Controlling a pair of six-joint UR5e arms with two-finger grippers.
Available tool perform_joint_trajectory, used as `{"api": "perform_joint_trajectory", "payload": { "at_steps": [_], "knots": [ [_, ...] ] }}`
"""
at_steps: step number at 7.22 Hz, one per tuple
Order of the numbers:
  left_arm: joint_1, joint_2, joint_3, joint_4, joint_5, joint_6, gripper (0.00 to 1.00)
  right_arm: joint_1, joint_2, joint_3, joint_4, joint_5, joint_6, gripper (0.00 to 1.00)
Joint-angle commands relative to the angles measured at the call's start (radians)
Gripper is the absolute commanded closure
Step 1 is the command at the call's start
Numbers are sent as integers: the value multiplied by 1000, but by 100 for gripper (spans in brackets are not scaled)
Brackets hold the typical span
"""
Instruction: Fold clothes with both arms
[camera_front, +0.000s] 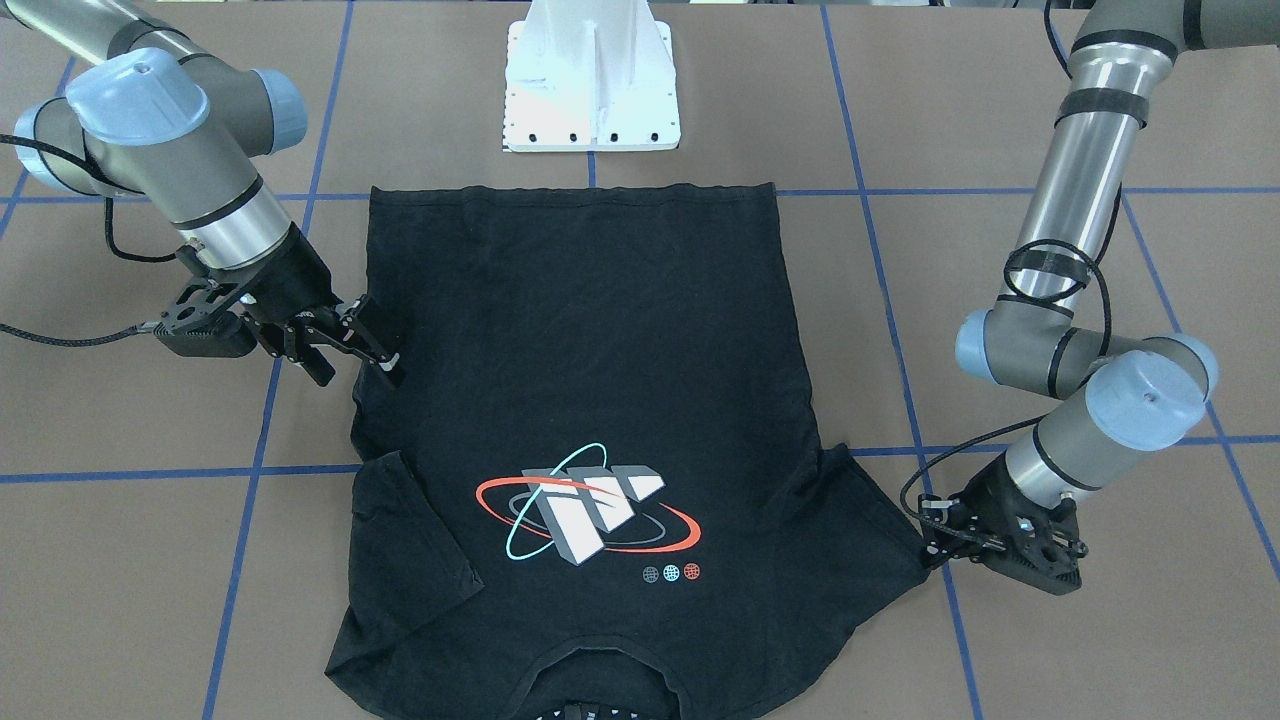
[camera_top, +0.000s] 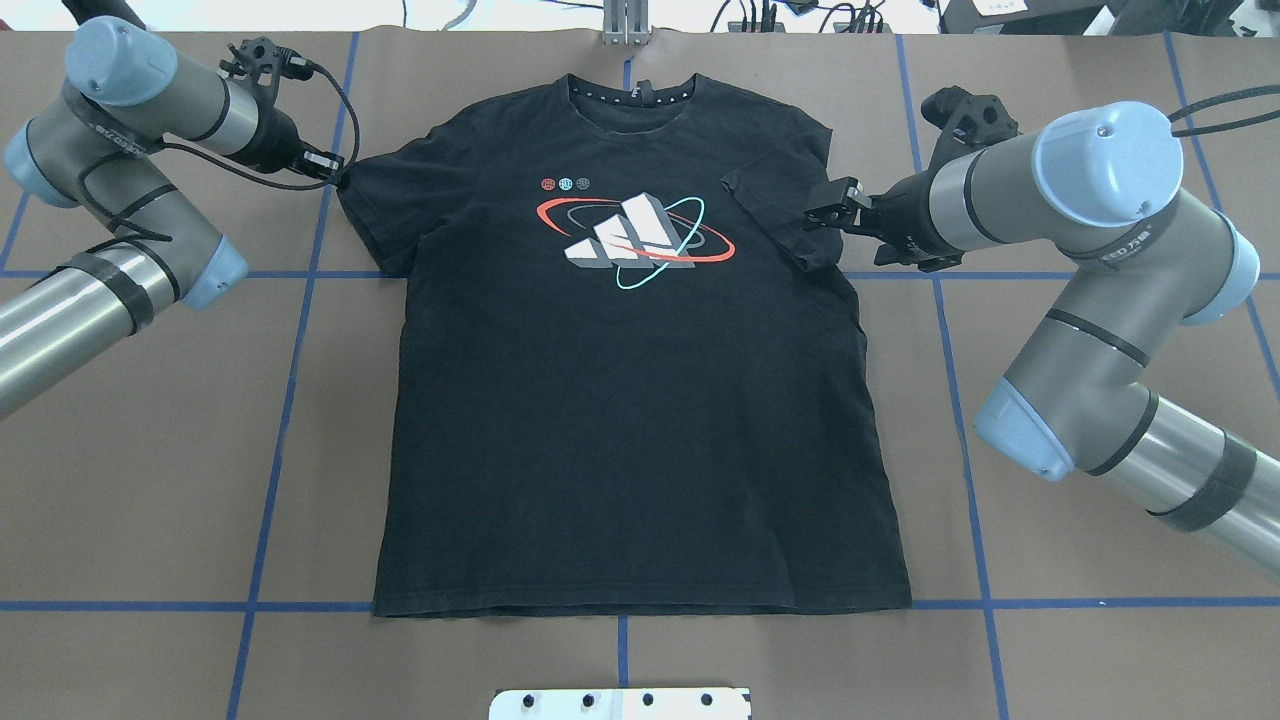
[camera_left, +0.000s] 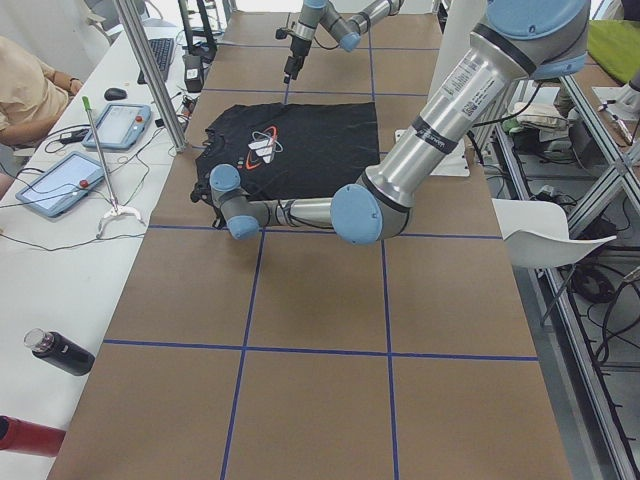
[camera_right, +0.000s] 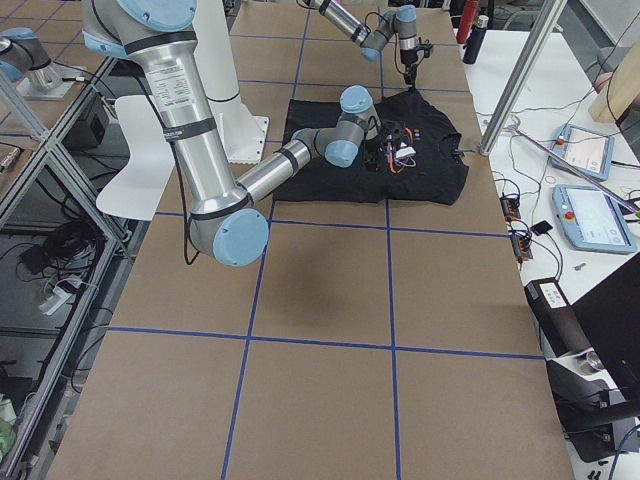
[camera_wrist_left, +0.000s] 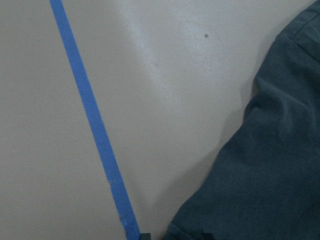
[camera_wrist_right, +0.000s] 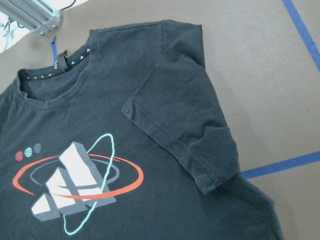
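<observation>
A brown desk (camera_top: 150, 450) marked with blue tape lines (camera_top: 290, 400) fills the overhead view. In its centre lies a black T-shirt (camera_top: 640, 400), spread flat and face up, collar toward the top of the frame, hem near the bottom, its white block logo (camera_top: 632, 235) ringed in orange and cyan.

The sleeve on the right of the overhead frame is already folded inward onto the chest. The sleeve on the left still lies spread outward. The body and hem are not folded at all, so by my judgement the work has barely begun: the second sleeve, both sides and the lengthwise fold remain.

The left arm (camera_top: 110, 230) comes in from the upper left, and its fingers (camera_top: 335, 172) sit at the outer edge of the spread sleeve. They seem closed on the sleeve hem, though the contact is small and partly hidden. The right arm (camera_top: 1090, 260) comes in from the right. Its fingers (camera_front: 378, 358) stand wide open, holding nothing, tips at the shirt's side edge beside the folded sleeve.

A white pedestal base (camera_front: 592, 85) stands just beyond the hem. In the side view, tablets (camera_left: 58, 185), cables and a dark bottle (camera_left: 58, 352) sit on a white bench beside the desk, well apart from the shirt. Nothing lies on the shirt.
</observation>
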Motion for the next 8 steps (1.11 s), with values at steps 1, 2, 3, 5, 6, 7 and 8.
{"api": "perform_joint_trajectory", "payload": {
  "at_steps": [1, 2, 3, 5, 6, 7, 8],
  "knots": [
    [-13, 15, -107, 14, -23, -73, 100, 0, -2, 3, 0, 0, 0, 0],
    [-11, 36, -182, 27, -64, -144, 100, 0, -2, 4, 0, 0, 0, 0],
    [-10, 45, -272, 85, -89, -219, 100, 1, -4, 4, 0, 1, 0, 0],
    [24, -58, -329, 286, -30, -325, 100, 0, -4, 4, 0, 1, 0, 0],
    [73, -65, -322, 287, 49, -345, 100, 0, -4, 3, 0, 1, 0, 0],
    [91, -112, -278, 285, 111, -380, 100, 0, -4, 1, 0, 0, 0, 0],
    [107, -138, -235, 276, 116, -399, 100, 0, -4, 1, 0, 0, 0, 0]
  ]
}}
